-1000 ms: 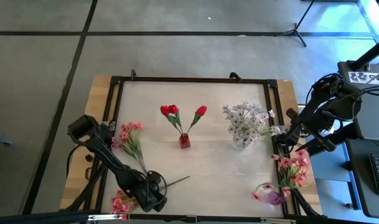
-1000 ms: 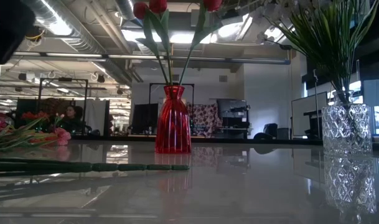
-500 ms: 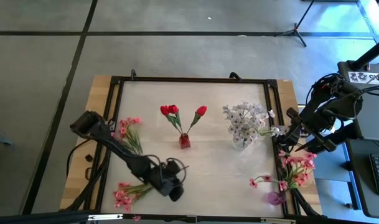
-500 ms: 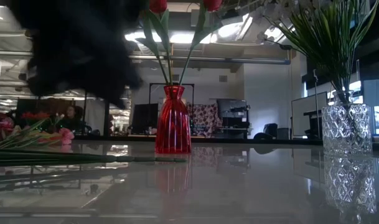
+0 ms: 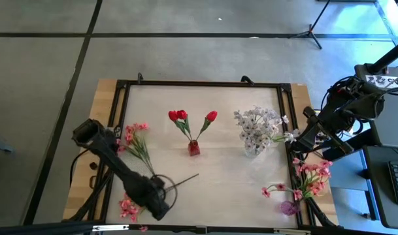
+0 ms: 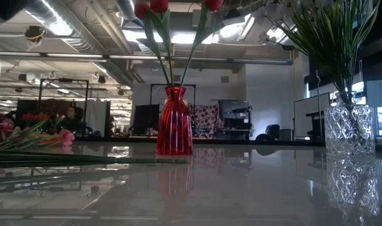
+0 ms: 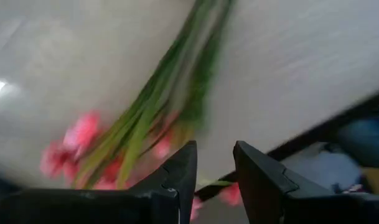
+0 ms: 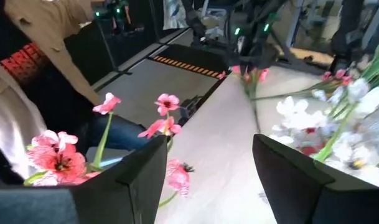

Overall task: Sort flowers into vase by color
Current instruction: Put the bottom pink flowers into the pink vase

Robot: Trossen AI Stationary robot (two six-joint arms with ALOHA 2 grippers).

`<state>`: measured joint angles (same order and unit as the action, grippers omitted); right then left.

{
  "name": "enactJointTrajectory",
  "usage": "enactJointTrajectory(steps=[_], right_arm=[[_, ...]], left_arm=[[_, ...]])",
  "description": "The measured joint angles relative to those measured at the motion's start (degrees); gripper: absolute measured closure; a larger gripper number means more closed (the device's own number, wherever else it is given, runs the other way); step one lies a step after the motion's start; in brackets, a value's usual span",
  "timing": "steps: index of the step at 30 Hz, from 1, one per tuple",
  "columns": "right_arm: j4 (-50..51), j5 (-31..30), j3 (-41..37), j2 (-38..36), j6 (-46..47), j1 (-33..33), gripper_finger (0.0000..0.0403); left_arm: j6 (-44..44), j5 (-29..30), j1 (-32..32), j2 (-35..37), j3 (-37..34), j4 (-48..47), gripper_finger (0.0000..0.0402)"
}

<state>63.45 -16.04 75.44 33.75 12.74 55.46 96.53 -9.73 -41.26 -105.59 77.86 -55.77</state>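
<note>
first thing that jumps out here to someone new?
Probably the red vase with its red tulips at the table's centre, looming large in the low view. Next, the clear vase of white blossoms to its right, and the pink sprays: one lying loose at the left edge, one under the left claw at the front left, and a bunch in the small purple vase at the front right corner.

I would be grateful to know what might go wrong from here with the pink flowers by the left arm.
The left tool hangs open over a pink spray lying at the table's front edge; a nudge might push it off. A second pink spray lies close to the arm's links, so a sweep could drag it. The small purple vase already looks crowded.
</note>
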Motion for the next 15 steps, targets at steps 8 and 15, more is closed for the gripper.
enactJointTrajectory(steps=[8, 15], right_arm=[[-5.3, -4.7, 0.9, 0.5, -8.9, 0.0, 0.0166], [-13.3, -4.5, 0.9, 5.7, -17.7, 0.0, 0.0166]], left_arm=[[2.8, 2.5, -2.3, -3.7, -6.8, 5.3, 0.0298], [-9.9, 11.5, 3.2, -6.8, -6.7, 15.4, 0.0298]])
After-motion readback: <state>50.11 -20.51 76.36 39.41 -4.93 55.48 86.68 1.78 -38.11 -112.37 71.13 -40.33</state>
